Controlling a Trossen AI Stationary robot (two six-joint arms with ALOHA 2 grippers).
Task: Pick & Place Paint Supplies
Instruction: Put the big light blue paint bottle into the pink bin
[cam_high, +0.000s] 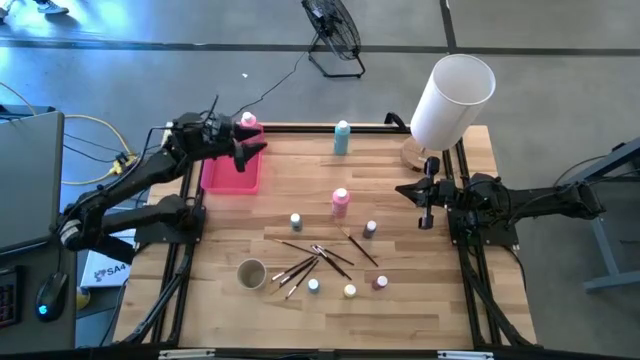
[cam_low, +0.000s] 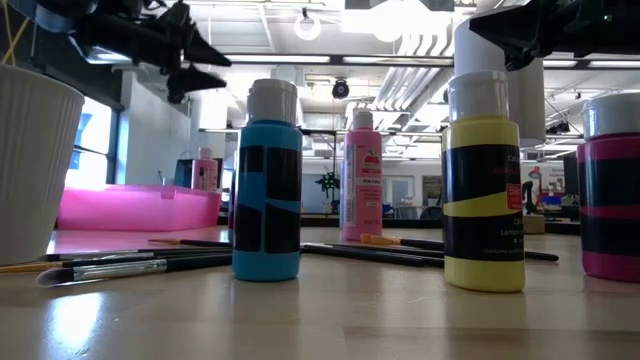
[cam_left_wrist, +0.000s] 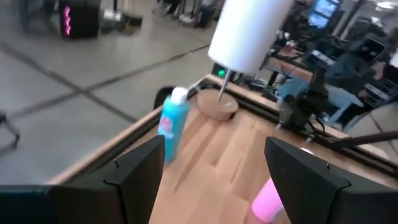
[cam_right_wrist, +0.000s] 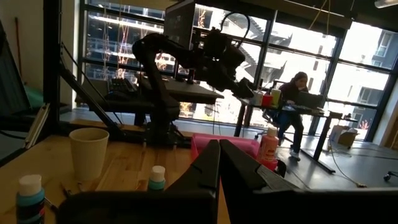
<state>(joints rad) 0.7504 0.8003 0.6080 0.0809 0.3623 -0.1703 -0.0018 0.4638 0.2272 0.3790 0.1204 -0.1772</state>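
My left gripper (cam_high: 252, 150) hangs wide open over the pink tray (cam_high: 222, 180), right gripper (cam_high: 427, 215) parked shut, so I'd grab mid-table's light, slick pink squeeze bottle (cam_high: 341, 202) around its body.

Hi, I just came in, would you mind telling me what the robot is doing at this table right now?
It is sorting paint supplies. The left gripper hangs open above the pink tray, where one pink bottle stands at the far corner. The right gripper waits shut at the table's right side, holding nothing. The teal bottle, another pink bottle, the small paint pots and the brushes are on the table, beside a white cup.
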